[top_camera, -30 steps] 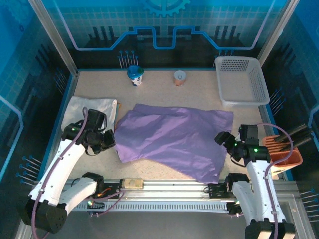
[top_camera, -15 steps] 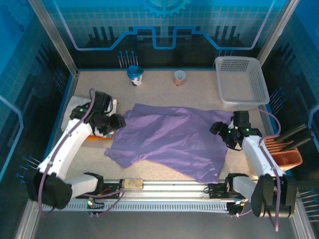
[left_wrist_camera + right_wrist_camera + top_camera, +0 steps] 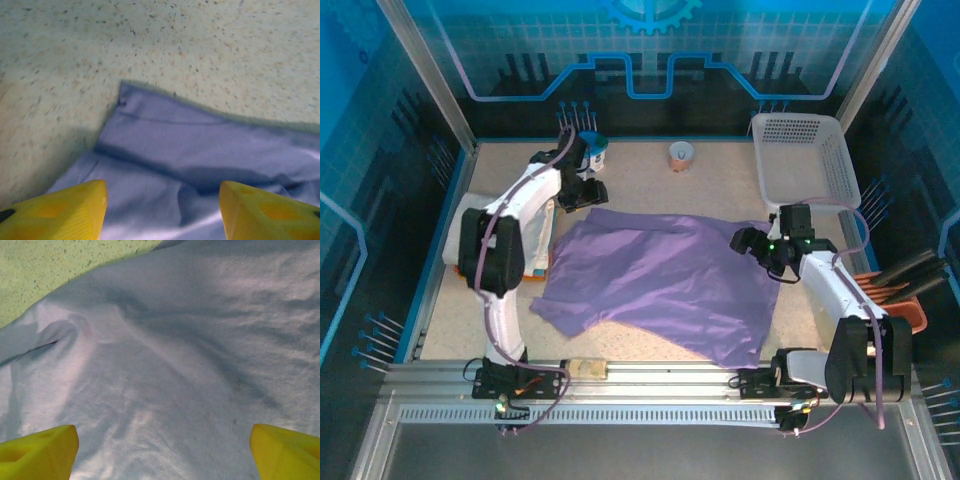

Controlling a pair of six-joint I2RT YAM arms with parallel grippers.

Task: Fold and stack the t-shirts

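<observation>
Lavender shirt (image 3: pixel 670 285): spread nearly flat across the middle of the speckled desk (image 3: pixel 720 180), with soft creases and one lower corner trailing toward the near rail.
Other shirts: a white shirt (image 3: pixel 457 240) lies at the desk's left edge, an orange edge (image 3: pixel 532 273) peeking out beneath it, just beside the lavender one.
Left hand (image 3: pixel 582 190): at the shirt's far left corner, yellow fingertips (image 3: pixel 75 210) spread with nothing between them; the hemmed corner lies on the desk just ahead.
Right hand (image 3: pixel 760 245): poised over the shirt's right edge, fingers wide apart above the cloth, pinching nothing.
Handling: thin, light, limp cloth, judging by its folds; it should drape and slide easily and hold no shape unless laid flat.
Where to grip: likely the corners and hems, where the seam offers a firmer pinch; a grab mid-panel would probably just bunch it.
Writing: none legible; no print shows on the shirt's upturned side, and the pattern on the blue cup (image 3: pixel 590 148) at the back is too small to read.
Also on the desk: a white lattice basket (image 3: pixel 800 205) in the far right corner.
</observation>
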